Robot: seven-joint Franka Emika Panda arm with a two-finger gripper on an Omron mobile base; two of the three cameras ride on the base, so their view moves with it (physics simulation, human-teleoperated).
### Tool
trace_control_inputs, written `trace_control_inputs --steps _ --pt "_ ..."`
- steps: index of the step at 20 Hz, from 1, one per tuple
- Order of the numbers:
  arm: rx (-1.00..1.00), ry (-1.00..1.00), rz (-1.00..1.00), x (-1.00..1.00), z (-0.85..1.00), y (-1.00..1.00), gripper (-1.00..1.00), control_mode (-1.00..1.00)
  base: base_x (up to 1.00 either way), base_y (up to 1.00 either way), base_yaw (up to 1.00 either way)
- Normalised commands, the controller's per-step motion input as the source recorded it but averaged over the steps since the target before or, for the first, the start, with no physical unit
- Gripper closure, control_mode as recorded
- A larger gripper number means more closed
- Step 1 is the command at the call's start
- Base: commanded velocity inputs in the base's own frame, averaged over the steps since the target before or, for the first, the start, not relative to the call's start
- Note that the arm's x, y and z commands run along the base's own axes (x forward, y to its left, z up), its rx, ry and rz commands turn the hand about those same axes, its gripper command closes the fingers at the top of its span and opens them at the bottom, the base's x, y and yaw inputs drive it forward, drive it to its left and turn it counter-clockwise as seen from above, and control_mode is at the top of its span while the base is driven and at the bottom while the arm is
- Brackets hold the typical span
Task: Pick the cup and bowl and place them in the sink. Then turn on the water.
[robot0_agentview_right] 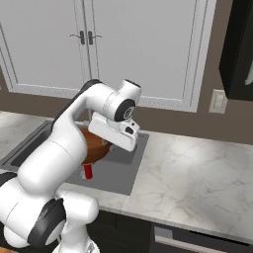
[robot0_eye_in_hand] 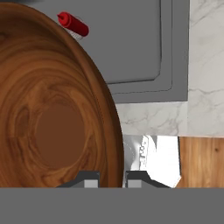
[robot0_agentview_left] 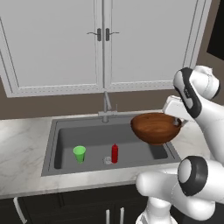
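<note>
Grey sink (robot0_agentview_left: 65,131) below. Gripper (robot0_eye_in_hand: 112,177) pinches rim of bowl (robot0_agentview_left: 155,127), held in air. Bowl big, hard, shiny, maybe slippery; thin rim best spot to hold.

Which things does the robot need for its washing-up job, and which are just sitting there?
Needed for the job:
- bowl, gripped by its rim in the gripper, above the sink's right end
- cup, standing in the sink
- sink
- faucet, no water running

Just sitting there:
- red bottle, standing in the sink
- cabinet doors
</note>
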Motion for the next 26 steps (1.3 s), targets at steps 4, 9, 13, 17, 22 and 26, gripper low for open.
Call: trace_control_inputs --steps 4,9,13,17,22,26 --pt "0.00 0.00 -0.09 0.09 -0.08 0.00 1.00 -1.00 0.00 0.00 0.00" --pt "0.00 0.00 -0.22 0.01 -0.08 0.00 1.00 -1.00 0.00 0.00 0.00" --pt "0.00 0.00 -0.33 0.00 -0.07 0.00 1.00 -1.00 0.00 0.00 0.00" --pt "0.00 0.00 -0.38 0.00 -0.09 0.02 1.00 -1.00 0.00 0.00 0.00" --pt "0.00 -0.02 -0.33 0.00 -0.21 0.11 1.00 -1.00 0.00 0.00 0.00" --pt "-0.05 -0.01 -0.31 0.06 -0.20 0.37 1.00 -1.00 0.00 0.00 0.00"
